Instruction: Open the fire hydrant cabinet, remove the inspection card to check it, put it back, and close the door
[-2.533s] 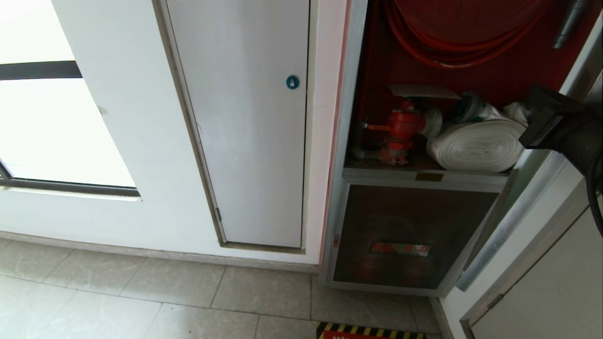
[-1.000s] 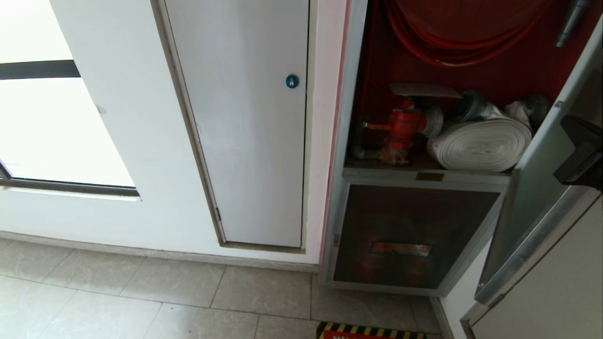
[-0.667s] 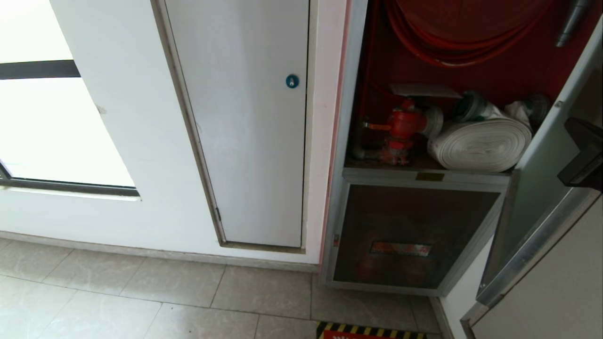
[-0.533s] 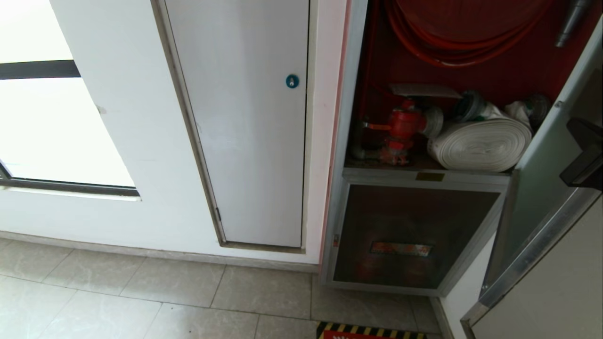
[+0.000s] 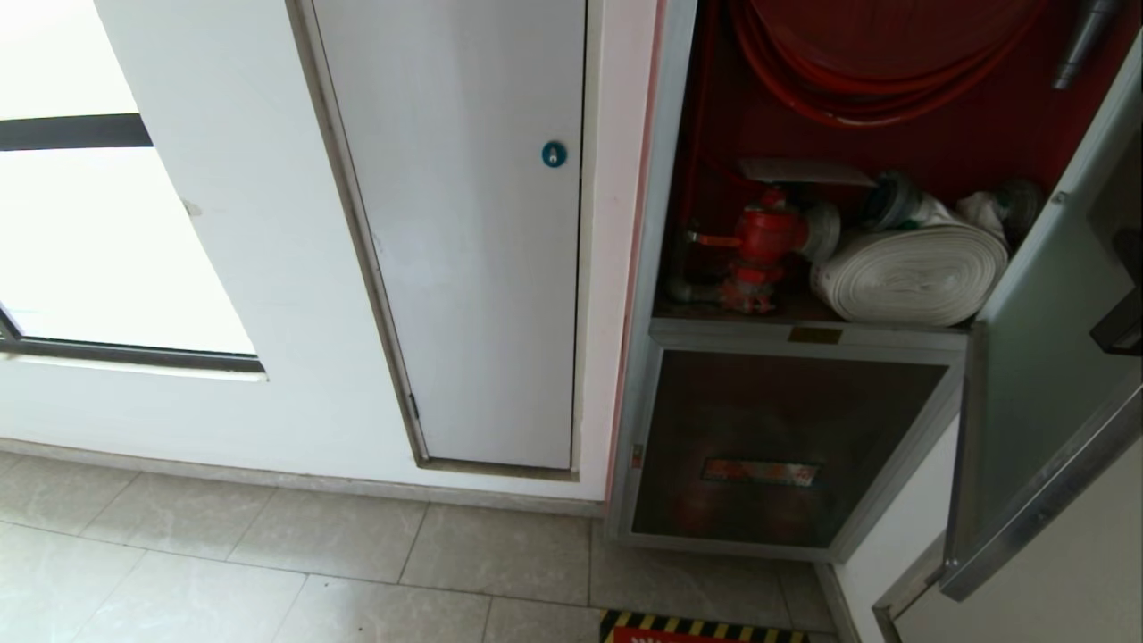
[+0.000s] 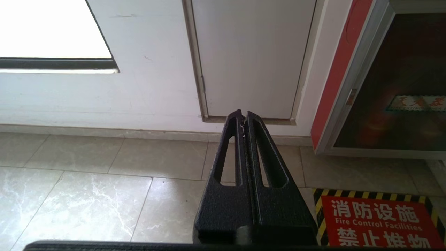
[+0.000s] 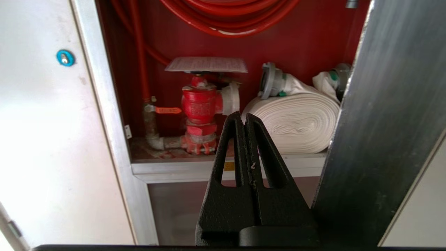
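Fire hydrant cabinet point(image 5: 808, 179) open, door point(image 5: 1036, 357) swung out at right.
Right gripper point(image 7: 244, 120) closed, empty, beside door frame, facing interior. Inspection card point(image 7: 206, 65) lies flat atop red valve point(image 7: 200, 104). Left gripper point(image 6: 243, 116) closed, parked over floor.

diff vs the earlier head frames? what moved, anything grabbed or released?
The door has swung further open, out to the right, away from the fire hydrant cabinet's opening. The right gripper, shut and empty, has slid off toward the right edge of the head view. Nothing grabbed or released. The inspection card on the valve, the rolled hose and the parked left gripper are unchanged.
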